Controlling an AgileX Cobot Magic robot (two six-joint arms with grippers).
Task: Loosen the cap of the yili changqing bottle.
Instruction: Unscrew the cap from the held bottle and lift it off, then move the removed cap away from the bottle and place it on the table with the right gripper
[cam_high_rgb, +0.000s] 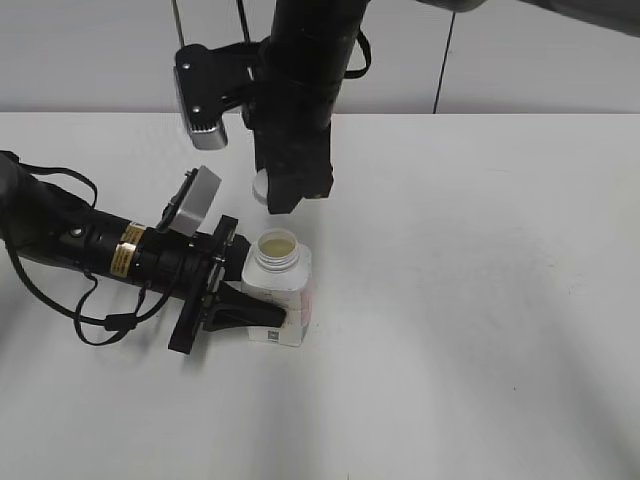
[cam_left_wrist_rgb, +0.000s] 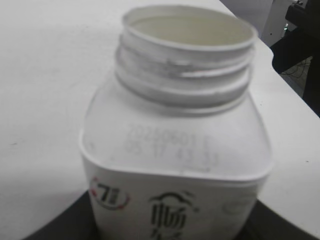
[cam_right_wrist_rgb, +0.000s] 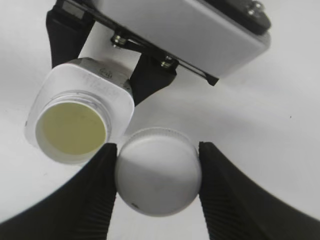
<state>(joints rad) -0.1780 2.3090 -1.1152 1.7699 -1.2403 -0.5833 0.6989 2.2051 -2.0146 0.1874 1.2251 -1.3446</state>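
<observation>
The yili changqing bottle (cam_high_rgb: 277, 288) stands upright on the white table, its threaded neck open and pale liquid showing inside. It also shows in the left wrist view (cam_left_wrist_rgb: 175, 150) and the right wrist view (cam_right_wrist_rgb: 80, 117). My left gripper (cam_high_rgb: 250, 312) is shut on the bottle's body, its black jaws on either side low down (cam_left_wrist_rgb: 165, 230). The cap (cam_right_wrist_rgb: 158, 171) is off the bottle, held between the fingers of my right gripper (cam_right_wrist_rgb: 158, 175) just behind the bottle. In the exterior view the cap (cam_high_rgb: 261, 187) peeks out left of the right gripper (cam_high_rgb: 283, 195).
The white table (cam_high_rgb: 480, 300) stretches to the right and front. A grey wall runs behind it. The left arm and its cable (cam_high_rgb: 70, 250) lie along the table at the left. The right arm (cam_high_rgb: 300, 80) comes down from above the middle.
</observation>
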